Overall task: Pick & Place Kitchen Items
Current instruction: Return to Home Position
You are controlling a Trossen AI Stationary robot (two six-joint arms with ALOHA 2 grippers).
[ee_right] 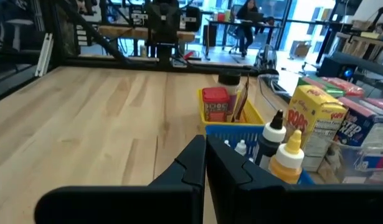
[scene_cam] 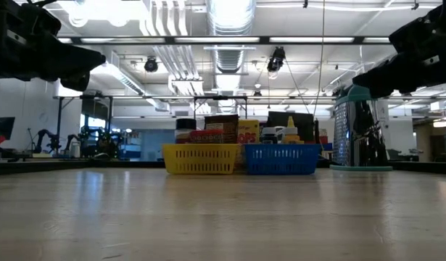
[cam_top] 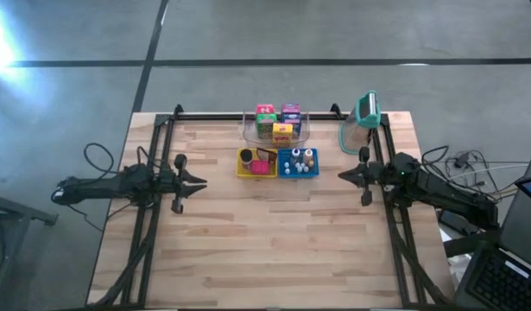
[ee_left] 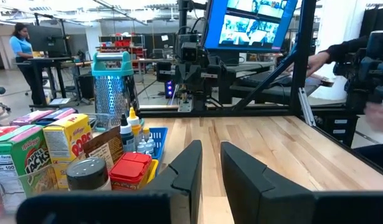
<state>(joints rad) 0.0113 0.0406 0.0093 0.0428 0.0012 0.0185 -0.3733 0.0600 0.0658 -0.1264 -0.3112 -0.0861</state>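
The kitchen items sit at the table's far middle. Pink, green, yellow and purple cartons (cam_top: 278, 121) stand in a clear tray (cam_top: 248, 131). A yellow basket (cam_top: 240, 164) holds a red tub (ee_left: 132, 169) and a dark-lidded jar (ee_left: 88, 174). A blue basket (cam_top: 316, 166) holds small bottles (ee_right: 275, 140). My left gripper (cam_top: 205, 181) hovers level at the table's left, slightly open and holding nothing, pointing toward the baskets. My right gripper (cam_top: 340, 175) hovers at the right, shut and holding nothing, its tips (ee_right: 205, 158) a short way from the blue basket.
A metal grater with a teal top (cam_top: 362, 121) stands at the far right corner, just beyond my right arm. Bare wood (cam_top: 265, 242) stretches across the table's near half. Black frame rails (cam_top: 148, 225) run along both sides. People show in the room beyond.
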